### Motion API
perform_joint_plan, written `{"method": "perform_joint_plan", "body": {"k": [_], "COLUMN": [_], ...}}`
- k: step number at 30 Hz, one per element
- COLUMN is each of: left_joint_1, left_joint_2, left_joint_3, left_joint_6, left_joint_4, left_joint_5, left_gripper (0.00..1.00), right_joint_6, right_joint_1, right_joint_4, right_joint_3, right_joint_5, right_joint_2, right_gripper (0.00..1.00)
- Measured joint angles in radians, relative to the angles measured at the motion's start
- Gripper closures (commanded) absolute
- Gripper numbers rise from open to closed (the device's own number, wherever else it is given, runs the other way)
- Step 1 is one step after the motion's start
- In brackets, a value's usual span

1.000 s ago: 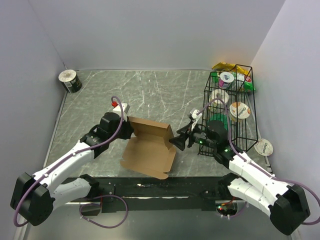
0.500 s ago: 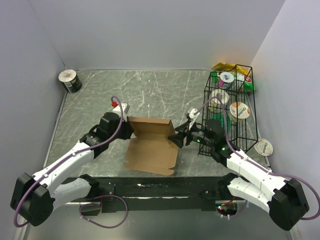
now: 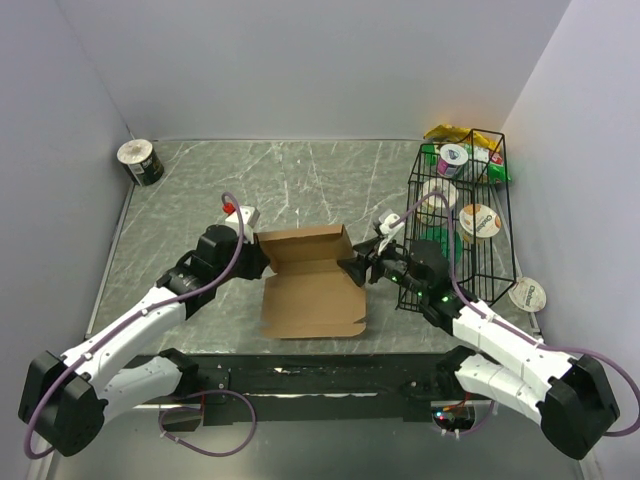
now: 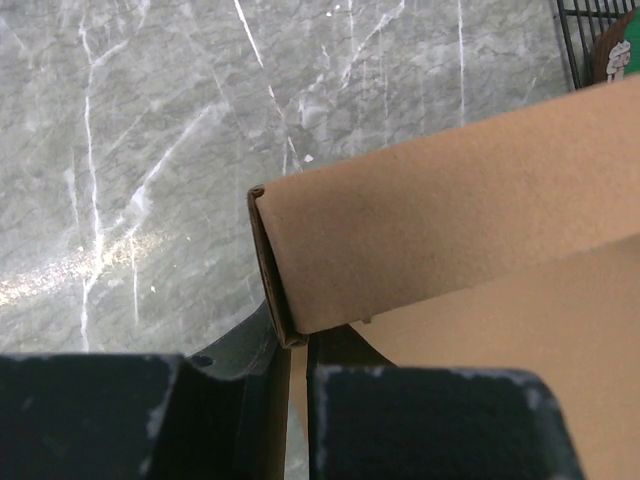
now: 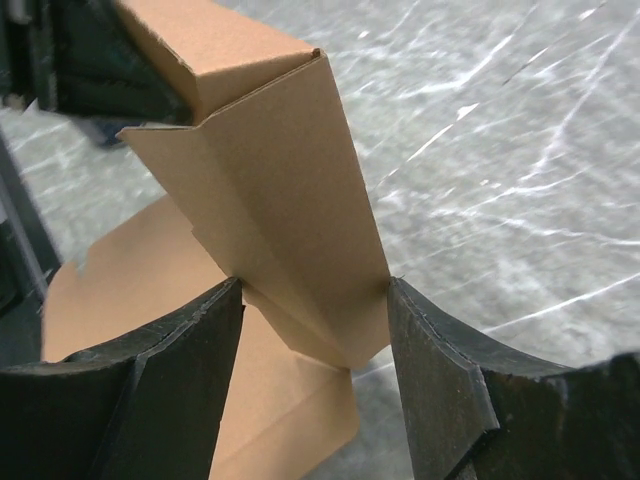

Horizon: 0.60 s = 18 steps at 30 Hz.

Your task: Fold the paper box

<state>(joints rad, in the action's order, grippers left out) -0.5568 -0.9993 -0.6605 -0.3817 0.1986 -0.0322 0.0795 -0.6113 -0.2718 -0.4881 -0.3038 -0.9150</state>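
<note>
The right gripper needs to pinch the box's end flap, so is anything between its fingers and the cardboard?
Nothing visible is. The right gripper is open, its jaws standing on either side of the end flap of the box, and only cardboard lies between them. The left gripper pinches the opposite end.

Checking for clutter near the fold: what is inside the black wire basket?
In the wire basket: a lidded cup at the far end, a second lidded cup nearer, a white ring and something green. The right arm covers its near corner, so anything there is hidden.
</note>
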Motion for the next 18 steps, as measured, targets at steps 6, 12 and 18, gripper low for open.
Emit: {"method": "perform_joint_plan", "body": {"k": [6,12,18], "left_joint_1": [-0.022,-0.035,-0.045], "left_joint_2": [0.001,-0.004,-0.019], "left_joint_3": [0.0,0.0,0.0], "left_joint_6": [0.0,0.0,0.001], "left_joint_4": [0.001,0.007,0.01], "left_joint_5": [0.004,0.025,0.043], "left_gripper": [0.99,0.99,0.99], "right_joint_6": [0.0,-0.002,-0.014], "right_joint_1": [-0.019,-0.029,-0.039], "right_joint_4": [-0.069,-0.166,-0.244], "right_joint_3": [0.0,0.001,0.001], "right_joint_5": [0.13,0.226,0.277], "right_joint_2": [-0.037,-0.13,-0.211], "right_gripper": [0.38,0.46,0.5]}}
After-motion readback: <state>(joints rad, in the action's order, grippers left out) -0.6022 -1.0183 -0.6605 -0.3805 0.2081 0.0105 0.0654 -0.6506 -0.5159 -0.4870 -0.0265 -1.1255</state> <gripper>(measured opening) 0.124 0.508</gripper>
